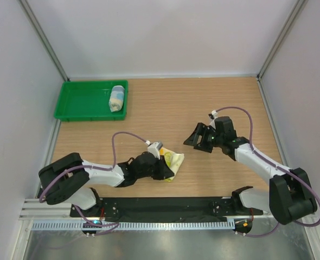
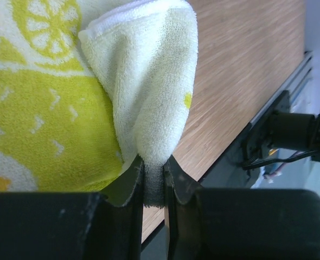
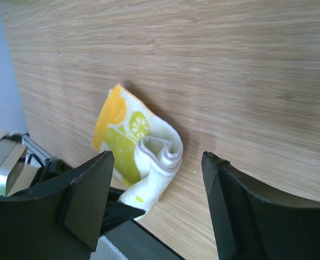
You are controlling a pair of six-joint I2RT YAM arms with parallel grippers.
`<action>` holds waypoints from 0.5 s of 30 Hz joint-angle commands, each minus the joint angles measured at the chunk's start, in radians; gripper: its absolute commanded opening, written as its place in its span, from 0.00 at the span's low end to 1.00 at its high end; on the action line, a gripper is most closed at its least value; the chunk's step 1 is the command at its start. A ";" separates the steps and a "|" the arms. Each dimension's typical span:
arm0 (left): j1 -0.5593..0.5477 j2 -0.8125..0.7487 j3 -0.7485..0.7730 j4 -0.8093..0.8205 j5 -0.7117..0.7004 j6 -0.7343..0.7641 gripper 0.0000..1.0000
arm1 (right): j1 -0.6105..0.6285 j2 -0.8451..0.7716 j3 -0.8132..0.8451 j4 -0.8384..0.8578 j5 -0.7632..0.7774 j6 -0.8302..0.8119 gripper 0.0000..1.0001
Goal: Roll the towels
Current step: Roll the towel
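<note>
- Left gripper (image 2: 153, 169): jaws nearly closed, clenched on a fold of the yellow-green towel (image 2: 51, 108). The pinched cloth bulges out just past the fingertips.
- Right gripper (image 3: 155, 203): released, jaws wide apart w/ nothing between them. It hangs over bare tabletop (image 1: 203, 97), right of the yellow-green towel and not touching it.
- Grippers: 2 in all, 1 per arm. Both arms reach in from the near edge.
- Towels: 2.
- No. 1, the yellow-green towel, has lemon-slice prints and an orange patch. It lies bunched on the tabletop near the front, about midway across, at the left gripper's tip. Right wrist view shows its layers curled into a loose coil at one end, and the printed side faces out.
- No. 2, the light blue towel (image 1: 116, 98), is a short fat roll lying inside the green tray (image 1: 78, 100), at the tray's right end.
- Tray: 1, sitting at the far-left corner of the tabletop, well apart from both grippers. Only the blue roll is in it.
</note>
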 commanded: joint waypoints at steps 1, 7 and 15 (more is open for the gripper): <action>0.060 0.006 -0.046 0.249 0.101 -0.160 0.00 | 0.003 -0.108 -0.054 0.141 -0.081 0.052 0.73; 0.108 0.107 -0.137 0.512 0.170 -0.344 0.00 | 0.005 -0.159 -0.177 0.306 -0.184 0.126 0.75; 0.135 0.233 -0.196 0.574 0.143 -0.593 0.00 | 0.032 -0.098 -0.269 0.451 -0.204 0.178 0.76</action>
